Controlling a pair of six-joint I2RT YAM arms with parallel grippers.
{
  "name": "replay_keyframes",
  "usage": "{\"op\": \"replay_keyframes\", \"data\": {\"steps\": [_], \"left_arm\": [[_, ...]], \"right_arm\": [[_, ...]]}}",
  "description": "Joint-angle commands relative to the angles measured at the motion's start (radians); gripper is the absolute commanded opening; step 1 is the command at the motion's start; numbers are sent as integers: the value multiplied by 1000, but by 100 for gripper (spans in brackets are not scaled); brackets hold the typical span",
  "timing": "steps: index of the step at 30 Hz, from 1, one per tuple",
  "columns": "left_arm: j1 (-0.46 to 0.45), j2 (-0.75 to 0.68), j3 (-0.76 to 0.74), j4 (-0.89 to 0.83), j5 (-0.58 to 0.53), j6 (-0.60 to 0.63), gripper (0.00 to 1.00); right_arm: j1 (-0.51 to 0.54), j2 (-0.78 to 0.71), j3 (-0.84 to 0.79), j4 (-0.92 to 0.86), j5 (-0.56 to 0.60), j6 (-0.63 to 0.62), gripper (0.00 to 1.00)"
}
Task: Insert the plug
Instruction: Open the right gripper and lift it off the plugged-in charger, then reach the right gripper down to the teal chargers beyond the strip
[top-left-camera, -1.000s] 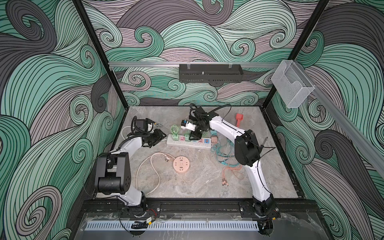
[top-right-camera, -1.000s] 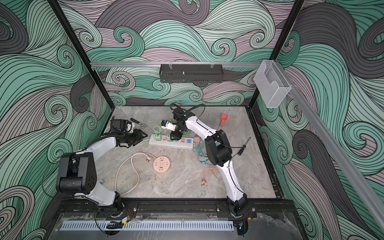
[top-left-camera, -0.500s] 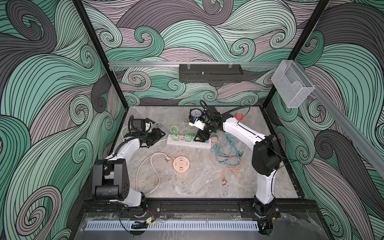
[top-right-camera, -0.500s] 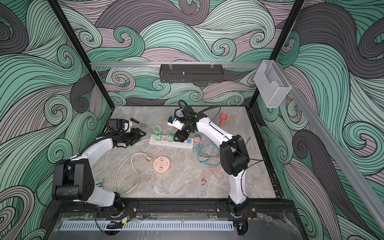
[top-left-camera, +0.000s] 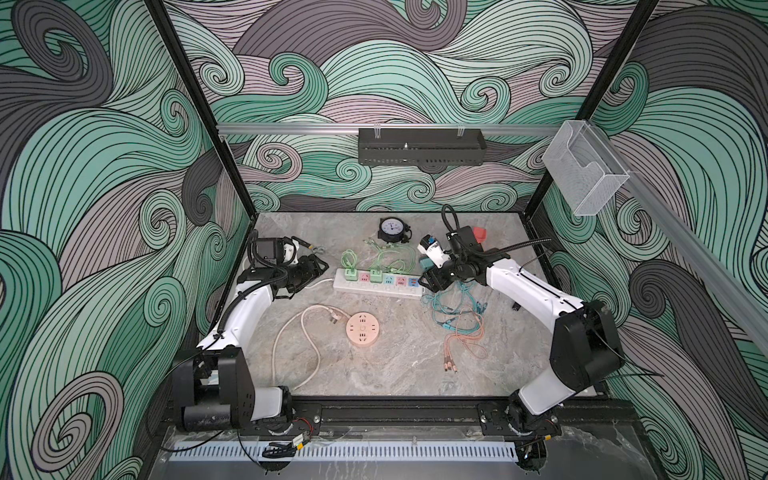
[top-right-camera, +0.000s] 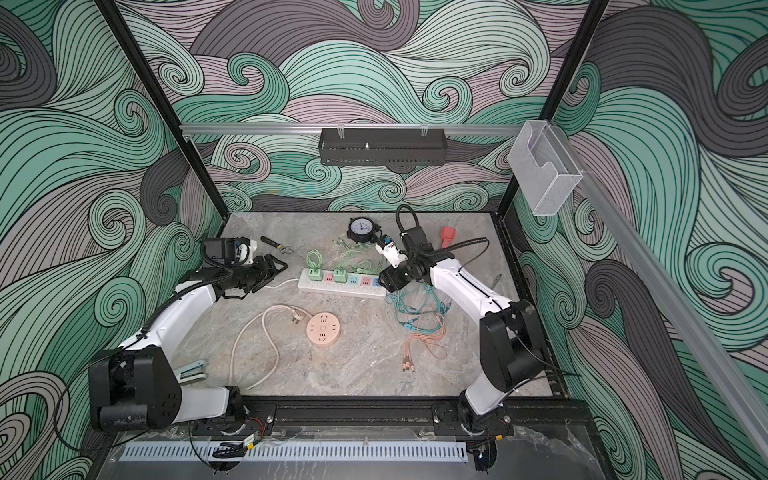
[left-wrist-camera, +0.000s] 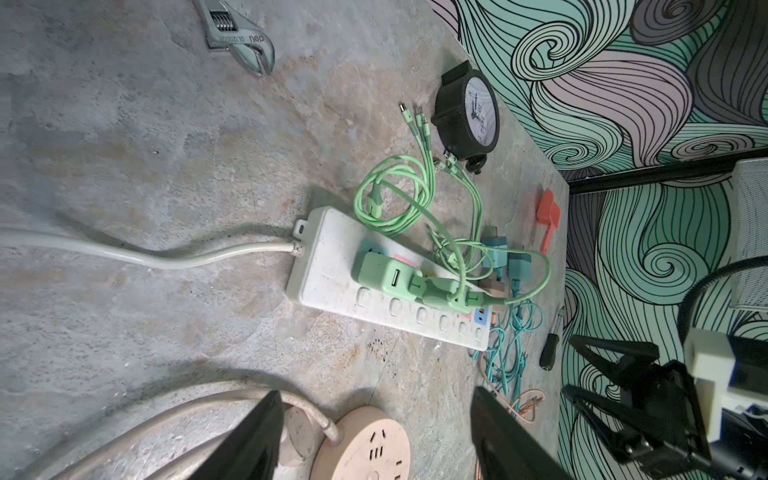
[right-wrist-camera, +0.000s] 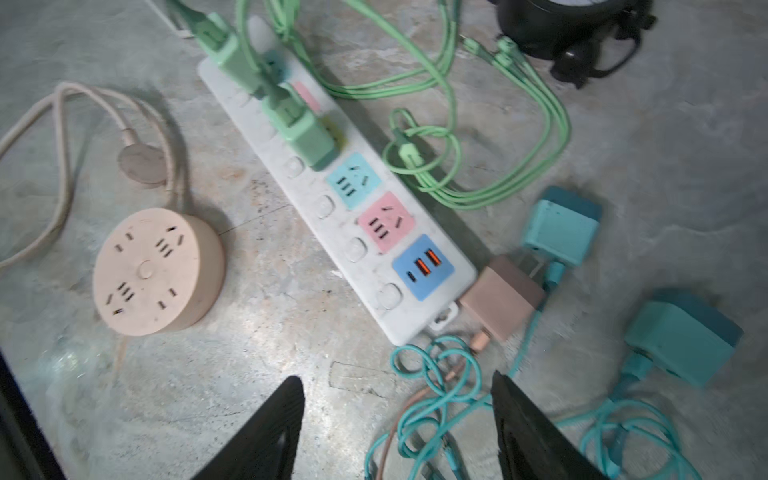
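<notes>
The left gripper (top-left-camera: 312, 269) is held well above the table at 9 o'clock of the white power strip (top-left-camera: 378, 286), with its white forearm stretched back from the front-left base. In the left wrist view its black fingers (left-wrist-camera: 249, 436) are seen spread apart, with nothing between them. The right gripper (top-left-camera: 430, 283) is held at 3 o'clock of the strip, just beside its end, with the wrist bent downward. Its fingers (right-wrist-camera: 270, 428) are likewise parted and empty. Two green plugs (right-wrist-camera: 307, 133) are seated in the strip. Two teal plugs (right-wrist-camera: 561, 228) and a pink plug (right-wrist-camera: 498, 303) are found loose on the table near the end away from the cord, the pink one just beside it. In both top views these loose plugs are mostly covered by the right wrist. The right wrist view is smeared, and the clock (top-left-camera: 392, 229), at 12 o'clock of the strip, is cut off there. A stapler (top-right-camera: 193, 372) is half hidden behind the left arm. A round socket (top-left-camera: 362, 329) is placed at 6 o'clock of the strip. The table (top-left-camera: 374, 374) is finished in grey marbled stone, and the walls are covered in green and mauve swirls. A black tray (top-left-camera: 422, 146) is hung on the back rail, and a white mesh box (top-left-camera: 584, 172) is fixed at 2 o'clock.
</notes>
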Motion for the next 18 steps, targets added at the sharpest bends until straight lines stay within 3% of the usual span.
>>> {"op": "replay_keyframes", "data": {"steps": [1, 3, 18], "left_arm": [[8, -41, 34, -57, 25, 32, 74], [8, -55, 36, -67, 35, 39, 74], [10, -210, 24, -155, 16, 97, 75]], "right_arm": [[-37, 18, 3, 66, 198, 102, 70], [-57, 47, 23, 61, 248, 109, 70], [-69, 341, 273, -3, 227, 116, 70]]}}
